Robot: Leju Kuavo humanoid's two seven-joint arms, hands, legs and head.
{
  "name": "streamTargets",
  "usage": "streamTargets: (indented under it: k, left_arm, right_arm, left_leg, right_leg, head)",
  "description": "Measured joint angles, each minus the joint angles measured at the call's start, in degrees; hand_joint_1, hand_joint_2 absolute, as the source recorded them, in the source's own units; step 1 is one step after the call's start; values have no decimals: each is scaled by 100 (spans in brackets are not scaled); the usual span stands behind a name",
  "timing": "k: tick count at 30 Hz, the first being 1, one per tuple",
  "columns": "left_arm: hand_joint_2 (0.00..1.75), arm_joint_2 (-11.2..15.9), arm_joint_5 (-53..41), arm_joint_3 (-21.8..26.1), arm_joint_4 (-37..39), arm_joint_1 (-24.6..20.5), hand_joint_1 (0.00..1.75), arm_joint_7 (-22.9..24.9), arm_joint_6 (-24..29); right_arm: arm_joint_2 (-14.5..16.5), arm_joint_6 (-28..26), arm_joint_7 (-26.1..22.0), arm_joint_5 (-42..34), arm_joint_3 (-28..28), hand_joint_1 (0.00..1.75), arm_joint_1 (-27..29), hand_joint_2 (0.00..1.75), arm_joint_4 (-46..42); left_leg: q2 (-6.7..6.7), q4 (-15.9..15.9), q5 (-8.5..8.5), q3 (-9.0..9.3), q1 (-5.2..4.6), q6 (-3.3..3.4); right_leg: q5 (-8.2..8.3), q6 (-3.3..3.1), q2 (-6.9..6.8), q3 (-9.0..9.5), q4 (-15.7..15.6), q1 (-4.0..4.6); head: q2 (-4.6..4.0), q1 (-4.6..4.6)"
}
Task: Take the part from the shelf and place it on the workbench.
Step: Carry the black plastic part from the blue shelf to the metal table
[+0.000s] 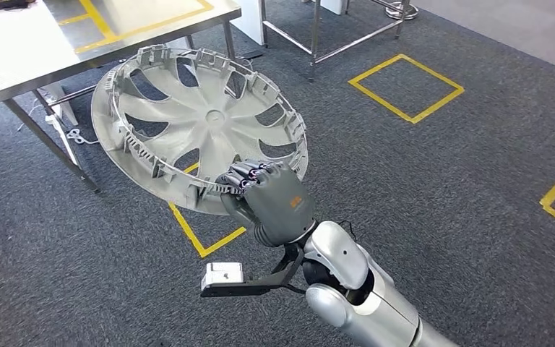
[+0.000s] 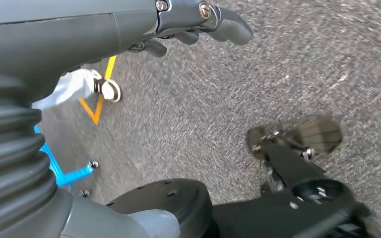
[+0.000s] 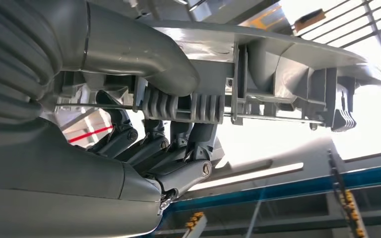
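Grey hubcap (image 1: 201, 123) in right hand (image 1: 267, 199)

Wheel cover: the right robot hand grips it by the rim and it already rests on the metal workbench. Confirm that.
Not so. The right robot hand grips the wheel cover by its rim, but the head view shows it held over the carpet, short of the metal workbench.

- Dark grey carpet (image 1: 441, 195) covers the floor
- Yellow tape squares (image 1: 406, 87) are marked on the carpet
- A white power strip (image 1: 63, 130) with cable lies under the table
- A metal frame (image 1: 318, 36) stands beyond
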Motion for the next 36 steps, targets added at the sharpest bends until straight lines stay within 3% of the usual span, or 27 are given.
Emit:
streamTargets:
  k: [1, 2, 3, 5, 7, 9, 10, 12, 14, 16, 17, 19, 21, 23, 24, 25, 26, 27, 29, 31, 32, 33, 35, 36]
  left_arm:
    - [175, -1, 10, 3, 0, 7, 0, -3, 3]
    - [175, -1, 20, 11, 0, 17, 0, -5, 9]
    - [175, -1, 27, 22, 0, 26, 0, -7, 16]
    - [175, -6, 31, 43, -2, 27, 0, -15, 44]
    - [175, -14, 33, 51, -5, 19, 0, -22, 66]
    - [175, -19, 36, 72, -4, 33, 0, -25, 70]
    - [175, -25, 38, 84, -3, 46, 0, -25, 68]
    - [175, -36, 52, 107, -2, 53, 0, -23, 58]
    - [175, -45, 75, 129, -2, 42, 0, -13, 39]
    - [175, -52, 105, 155, -1, 43, 0, 4, 29]
    - [175, -55, 118, 167, 1, 53, 0, 4, 44]
    - [175, -60, 136, 192, 1, 71, 0, -12, 96]
    - [175, -67, 138, 222, -1, 71, 0, -36, 132]
    - [175, -74, 138, 254, -1, 77, 0, -54, 152]
    - [175, -75, 138, 263, 1, 91, 0, -58, 163]
    - [175, -75, 138, 270, 2, 110, 0, -61, 171]
    - [175, -75, 138, 275, 2, 124, 0, -62, 176]
    - [175, -75, 131, 278, 3, 126, 0, -66, 179]
    - [175, -77, 78, 278, 1, 96, 0, -72, 153]
    - [175, -73, -32, 277, 0, 53, 0, -46, 81]
    - [175, -66, -88, 277, -1, 33, 0, -20, 39]
    - [175, -55, -135, 275, -3, 12, 0, 9, 5]
    - [175, -28, -198, 273, -9, -42, 0, 47, -36]
    - [175, -17, -215, 272, -12, -71, 0, 55, -50]
  right_arm:
    - [0, 2, -3, -1, 3, 175, 1, 175, 1]
    - [0, 3, -4, -1, 5, 175, 0, 175, 1]
    - [0, 5, -5, -2, 7, 175, 0, 175, 1]
    - [-1, 7, -8, -2, 11, 175, -3, 175, 1]
    - [-1, 9, -11, -2, 14, 175, -8, 175, 1]
    - [2, 13, -13, -3, 15, 175, -12, 175, 1]
    - [3, 16, -14, -3, 16, 175, -16, 175, 1]
    - [7, 30, -21, -6, 20, 175, -32, 175, 3]
    - [11, 71, -38, -19, 32, 175, -56, 175, 19]
    - [41, 150, -32, -64, 60, 175, -106, 175, 55]
    - [69, 193, -16, -96, 78, 175, -149, 175, 78]
    - [133, 257, 19, -155, 110, 175, -261, 175, 123]
    - [173, 276, 28, -194, 131, 175, -365, 175, 151]
    - [196, 274, 27, -208, 145, 175, -421, 175, 164]
    - [211, 273, 29, -209, 149, 175, -436, 175, 166]
    - [231, 273, 33, -211, 153, 175, -443, 175, 170]
    - [251, 270, 37, -214, 155, 175, -448, 175, 174]
    - [264, 261, 43, -216, 156, 175, -452, 175, 178]
    - [271, 186, 82, -204, 157, 175, -443, 175, 184]
    - [254, 43, 176, -172, 145, 175, -399, 175, 185]
    - [237, -27, 230, -148, 124, 175, -358, 175, 178]
    - [214, -81, 275, -123, 90, 175, -301, 175, 161]
    - [151, -137, 308, -60, -15, 175, -165, 175, 96]
    - [115, -147, 292, -36, -66, 175, -110, 175, 62]
  left_leg:
    - [15, 156, -26, -53, 1, -12]
    - [33, 88, 55, 7, 2, -18]
    - [81, -201, 220, 181, 2, -19]
    - [329, -968, 483, 604, -20, 20]
    - [463, -1313, 534, 775, -48, 119]
    - [342, -1314, 542, 757, -60, 220]
    - [281, -1323, 551, 758, -55, 258]
    - [155, -1344, 576, 766, -33, 331]
    - [25, -1348, 590, 754, -23, 374]
    - [-123, -1345, 598, 743, -25, 386]
    - [-201, -1342, 603, 741, -24, 381]
    - [-357, -1336, 617, 739, -17, 358]
    - [-504, -1322, 639, 707, -15, 305]
    - [-634, -1333, 676, 655, 9, 218]
    - [-704, -1353, 700, 634, 24, 166]
    - [-691, -1359, 712, 616, 35, 128]
    - [-579, -1316, 683, 583, 26, 99]
    - [-415, -1182, 595, 510, 15, 77]
    - [-73, -567, 258, 222, 2, 45]
    - [11, 66, 19, -58, 12, 10]
    - [25, 135, 42, -71, 15, -1]
    - [51, -23, 162, 33, 18, -6]
    - [208, -760, 459, 457, 7, 6]
    - [284, -1081, 547, 632, -6, 44]
  right_leg:
    - [-4, 1, -77, -2, 3, 3]
    - [-10, 7, -148, -2, 8, 3]
    - [-20, 21, -216, 3, 17, 2]
    - [-55, 70, -337, 10, 48, 25]
    - [-83, 126, -439, 14, 70, 67]
    - [-94, 178, -536, 34, 66, 77]
    - [-119, 213, -522, 48, 82, 66]
    - [-316, 281, -279, -48, 354, 31]
    - [-673, 313, 17, -382, 1055, 11]
    - [-853, 314, 91, -688, 1649, 9]
    - [-783, 304, 100, -710, 1666, 8]
    - [-390, 261, 195, -442, 1076, 2]
    - [-109, 215, 478, -117, 354, -13]
    - [-83, 195, 621, -27, 105, -2]
    - [-71, 184, 562, -23, 81, 3]
    - [-52, 157, 493, -12, 54, 1]
    - [-33, 120, 421, 2, 25, -8]
    - [-17, 86, 344, 17, -3, -21]
    - [-13, 42, 185, 28, -20, -16]
    - [-22, 35, 18, 29, -16, -7]
    - [-28, 38, -61, 33, -14, -6]
    - [-36, 49, -137, 40, -11, -7]
    - [-66, 90, -268, 54, 7, -2]
    - [-84, 119, -319, 53, 25, 13]
  head:
    - [0, -1]
    - [0, -2]
    - [0, -3]
    - [0, -19]
    - [0, -36]
    - [0, -43]
    - [0, -43]
    - [0, -32]
    - [0, -16]
    - [0, -11]
    - [0, -9]
    - [0, -7]
    - [0, -11]
    - [0, -15]
    - [0, -14]
    - [0, -13]
    - [0, -29]
    - [0, -53]
    - [0, -98]
    - [0, -106]
    - [0, -110]
    - [0, -115]
    - [0, -126]
    - [0, -130]
